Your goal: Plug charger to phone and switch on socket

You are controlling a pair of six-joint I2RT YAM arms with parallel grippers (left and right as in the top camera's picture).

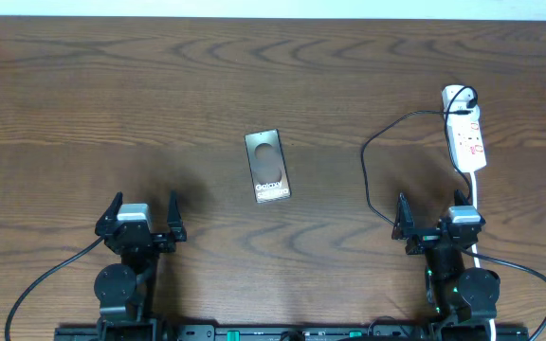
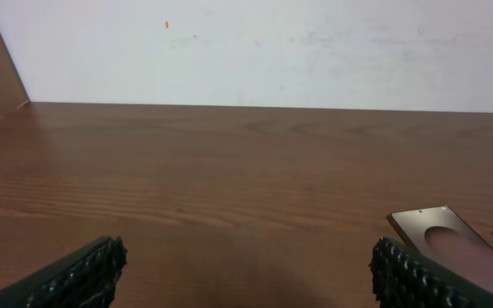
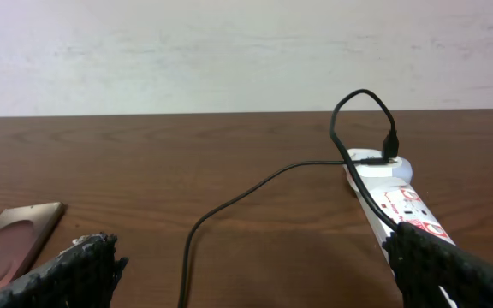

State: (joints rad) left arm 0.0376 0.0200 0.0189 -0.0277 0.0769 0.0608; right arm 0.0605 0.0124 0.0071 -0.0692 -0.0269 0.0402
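1. The charger, a long thin black cable, ran from its white adapter, which sat at the far end of the strip. It bowed out toward the phone side and came back down to just beside the right gripper.
2. I couldn't make out the small plug tip. In the right wrist view the cable ran off the bottom edge between the fingers.
3. The phone, a flat, glossy, grey-bronze rectangular slab with "Galaxy" lettering, lay flat mid-table between the arms and apart from the cable. I couldn't tell where the port was.
4. The socket, a narrow white power strip with red marks, lay just beyond the right gripper. Its thick white cord trailed back past that arm. I couldn't read the switch state.
5. Both tools were spread wide and held nothing. The left gripper was raised near the front edge of the dark brown wooden table, and the right was the same on its side.
6. I judged nothing was started and the first step was picking up the cable end.
7. To do it well:
   - Use the right arm, which was nearest.
   - Pinch close behind the tip, since a longer free end would flop.
   - Have the left arm pin the phone, since the glossy slab would likely slide under a push.
   - Keep slack, since tugging could unseat the adapter or drag the strip.
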